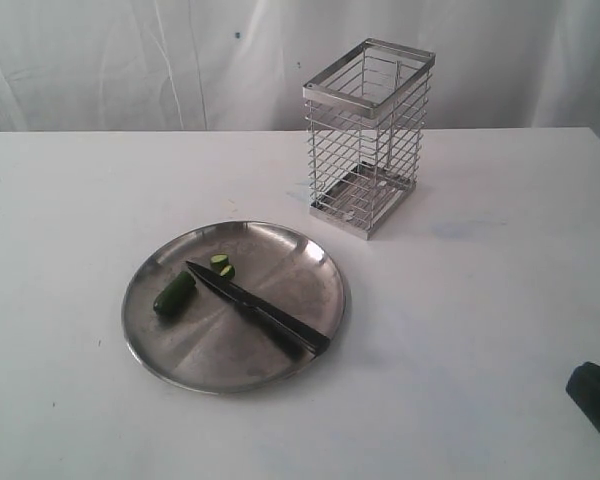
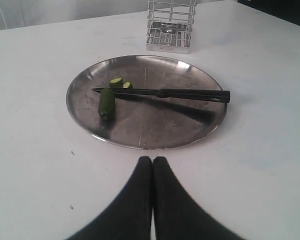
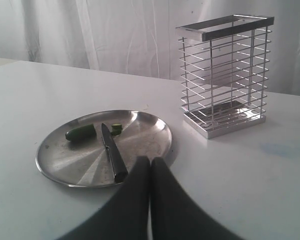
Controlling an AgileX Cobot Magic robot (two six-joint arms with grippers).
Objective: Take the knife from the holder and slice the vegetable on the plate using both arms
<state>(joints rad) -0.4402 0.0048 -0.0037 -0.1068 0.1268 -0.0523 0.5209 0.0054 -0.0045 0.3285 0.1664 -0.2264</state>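
The knife (image 1: 258, 307) lies flat across the steel plate (image 1: 280, 255), its black handle toward the near right rim and its tip by the vegetable (image 1: 175, 293). Two small cut slices (image 1: 222, 265) rest beside the blade tip. The wire holder (image 1: 368, 135) stands upright behind the plate with nothing in it. My left gripper (image 2: 152, 160) is shut and holds nothing, a short way off the plate's rim (image 2: 140, 146). My right gripper (image 3: 150, 161) is also shut on nothing, well away from the knife and the plate.
A white tabletop (image 1: 480, 300) carries everything, with a white curtain (image 1: 130, 60) behind it. A dark piece of the right arm (image 1: 595, 395) shows at the exterior view's lower right corner.
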